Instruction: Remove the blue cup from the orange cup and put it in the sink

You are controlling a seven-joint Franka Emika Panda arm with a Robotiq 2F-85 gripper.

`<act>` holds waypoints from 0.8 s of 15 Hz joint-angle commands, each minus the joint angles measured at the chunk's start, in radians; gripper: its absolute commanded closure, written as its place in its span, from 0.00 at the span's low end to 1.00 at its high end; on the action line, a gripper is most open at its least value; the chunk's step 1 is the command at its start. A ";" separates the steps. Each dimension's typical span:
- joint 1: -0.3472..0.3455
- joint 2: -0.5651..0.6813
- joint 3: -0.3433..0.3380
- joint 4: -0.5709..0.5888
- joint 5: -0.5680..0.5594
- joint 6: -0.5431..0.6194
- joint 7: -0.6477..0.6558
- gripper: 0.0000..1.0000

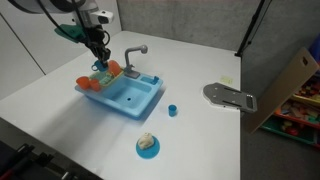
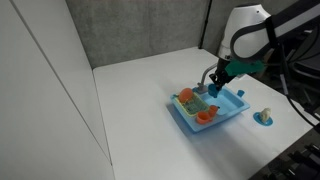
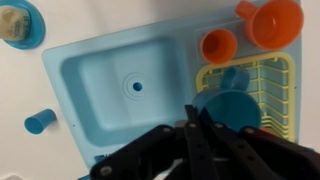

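The gripper (image 3: 197, 118) hangs over the sink's (image 3: 85, 60) dish rack (image 3: 285, 95), fingers nearly together at the blue cup's (image 3: 238, 106) edge. Its own body hides any grip.

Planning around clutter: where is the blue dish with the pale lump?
The dish lies on the white table off the sink's basin end, near the small blue cup; top-left in the wrist view.

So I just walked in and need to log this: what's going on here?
The robot arm's pincer hangs over the dish-rack side of the toy sink, right against a round blue cup. Whether it grips the cup, I cannot tell. The orange cup next to the rack looks empty, and no cup lies in the basin yet.
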 commanded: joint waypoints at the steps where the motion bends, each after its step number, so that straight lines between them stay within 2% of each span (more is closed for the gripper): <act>1: -0.047 -0.032 -0.021 -0.020 -0.015 -0.031 0.012 0.96; 6: -0.115 -0.018 -0.041 -0.042 0.004 0.012 -0.014 0.96; 12: -0.162 0.042 -0.022 -0.069 0.053 0.116 -0.063 0.96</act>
